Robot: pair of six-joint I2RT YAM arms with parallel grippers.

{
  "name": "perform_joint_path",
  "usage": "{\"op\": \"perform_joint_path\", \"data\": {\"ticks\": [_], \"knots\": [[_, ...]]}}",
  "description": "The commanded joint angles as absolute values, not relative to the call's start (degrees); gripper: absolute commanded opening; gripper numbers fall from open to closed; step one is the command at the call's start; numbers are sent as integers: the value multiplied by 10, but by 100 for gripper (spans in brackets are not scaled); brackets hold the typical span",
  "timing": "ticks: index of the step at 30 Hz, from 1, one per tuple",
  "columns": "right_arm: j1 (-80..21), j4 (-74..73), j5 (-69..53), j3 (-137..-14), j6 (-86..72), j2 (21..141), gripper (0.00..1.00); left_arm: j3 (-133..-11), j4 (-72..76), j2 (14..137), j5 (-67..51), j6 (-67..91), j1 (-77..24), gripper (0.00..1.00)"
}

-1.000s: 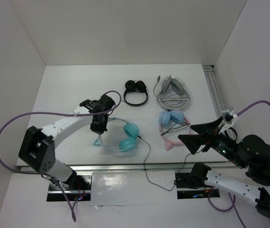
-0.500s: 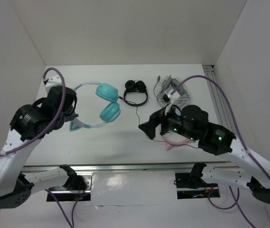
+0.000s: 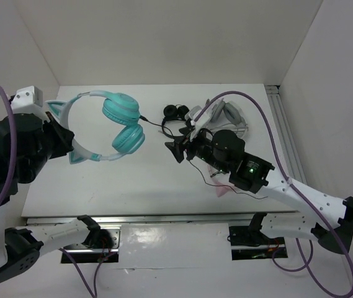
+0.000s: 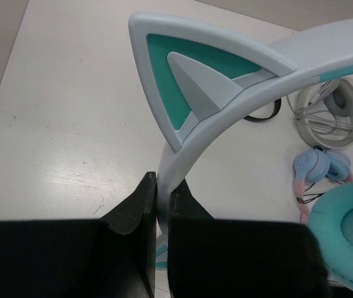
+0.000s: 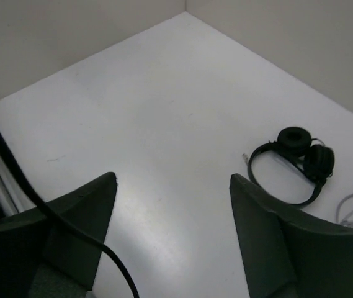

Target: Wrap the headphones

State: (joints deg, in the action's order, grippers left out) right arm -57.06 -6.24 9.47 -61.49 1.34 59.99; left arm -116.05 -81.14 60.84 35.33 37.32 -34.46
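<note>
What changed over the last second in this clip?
The left gripper, shut on the headband, has lifted the teal headphones off the table, up and leftward. Their cable runs toward the right gripper, which swung in from the right edge, open. The small black headphones and the grey-white pair stayed put.

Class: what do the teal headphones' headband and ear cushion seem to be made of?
Headband: likely hard moulded plastic, smooth with a soft sheen and crisp edges. Ear cushion: probably padded leatherette, judging by its matte, rounded, puffy rim.
</note>
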Motion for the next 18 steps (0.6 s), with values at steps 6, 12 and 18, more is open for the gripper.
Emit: {"op": "perform_joint_path", "data": {"ticks": [6,12,18], "knots": [[-568,19,122,-583,32,622,11,-1248,-783,611,373,365,-340,0],[-534,39,84,-527,19,598,23,-1272,-732,624,344,354,-340,0],[-491,52,45,-481,2,583,27,-1333,-703,659,344,359,-340,0]]}}
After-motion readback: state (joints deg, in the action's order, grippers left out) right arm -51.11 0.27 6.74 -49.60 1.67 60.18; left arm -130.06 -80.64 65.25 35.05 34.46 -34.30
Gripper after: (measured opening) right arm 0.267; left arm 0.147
